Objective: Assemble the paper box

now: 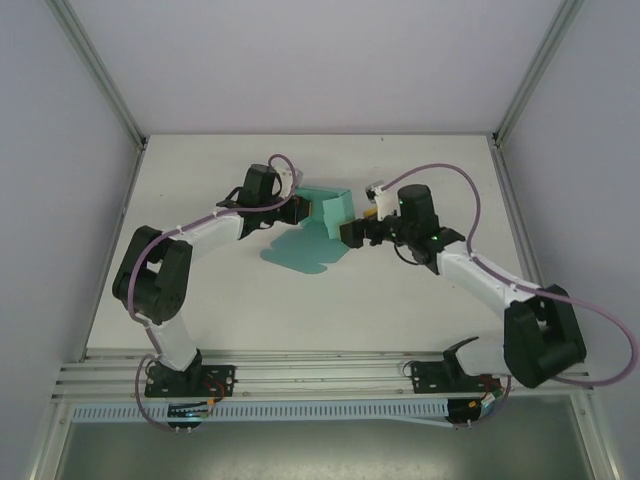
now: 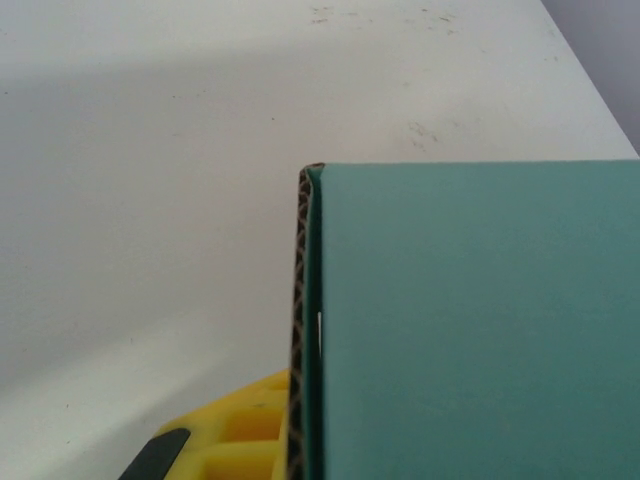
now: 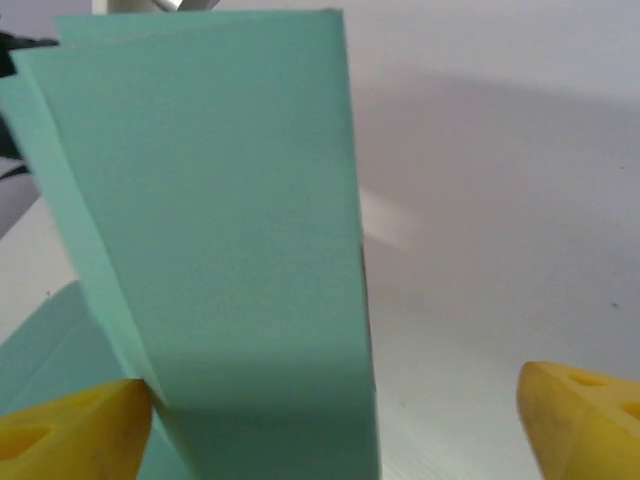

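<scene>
Half-folded teal paper box (image 1: 308,248) on a white worktop (image 1: 300,310) between pale walls (image 1: 60,150).
It sits centre-far between both grippers, flat flap reaching near-left, other panels upright, long axis slanting near-left to far-right. The left gripper (image 1: 298,210) is clamped on an upright panel; the right gripper (image 1: 350,232) has its yellow fingers (image 3: 585,415) wide apart around another.

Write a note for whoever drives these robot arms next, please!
Left fingers: shut on a raised wall of the paper box.
Right fingers: open, either side of another upright panel, not gripping it.
Box: in the middle of the table, between both arms.
Done: some teal walls folded up.
Left: the near part lies flat; probably fold those flaps up and close the box.
</scene>
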Robot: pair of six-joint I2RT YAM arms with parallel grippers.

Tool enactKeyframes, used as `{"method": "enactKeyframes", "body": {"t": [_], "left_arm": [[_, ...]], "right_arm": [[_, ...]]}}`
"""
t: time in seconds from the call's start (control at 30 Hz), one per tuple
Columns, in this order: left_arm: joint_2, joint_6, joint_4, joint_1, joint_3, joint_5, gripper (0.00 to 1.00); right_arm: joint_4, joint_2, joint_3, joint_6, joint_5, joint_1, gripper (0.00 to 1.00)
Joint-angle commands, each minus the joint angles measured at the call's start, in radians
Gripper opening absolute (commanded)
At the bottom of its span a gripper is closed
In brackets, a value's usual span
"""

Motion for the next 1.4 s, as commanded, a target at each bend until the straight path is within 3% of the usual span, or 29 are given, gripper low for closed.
{"method": "enactKeyframes", "body": {"t": [0.0, 0.23, 0.47, 0.6, 0.8, 0.93, 1.13, 1.37], "left_arm": [[-0.019, -0.004, 0.014, -0.009, 0.004, 0.017, 0.0], [-0.038, -0.003, -0.054, -0.026, 0.017, -0.198, 0.0], [-0.061, 0.015, -0.082, -0.049, 0.022, -0.277, 0.0], [-0.074, 0.028, -0.047, -0.055, -0.004, -0.242, 0.0], [-0.107, 0.041, -0.022, -0.06, -0.021, -0.207, 0.0], [-0.102, 0.054, -0.018, -0.065, -0.02, -0.185, 0.0], [-0.054, 0.067, -0.065, -0.065, -0.008, -0.194, 0.0], [-0.047, 0.07, -0.054, -0.065, -0.017, -0.143, 0.0]], "right_arm": [[0.042, 0.042, 0.063, 0.016, 0.064, 0.019, 0.84], [-0.103, 0.109, 0.162, 0.017, 0.46, 0.108, 0.79], [-0.19, 0.201, 0.253, 0.028, 0.528, 0.131, 0.5], [-0.165, 0.241, 0.274, 0.025, 0.515, 0.131, 0.35], [-0.099, 0.292, 0.279, 0.011, 0.489, 0.128, 0.35], [-0.078, 0.324, 0.281, -0.001, 0.485, 0.119, 0.41], [0.045, 0.32, 0.186, 0.017, 0.341, 0.063, 0.42], [0.047, 0.312, 0.144, 0.005, 0.309, 0.036, 0.51]]}}
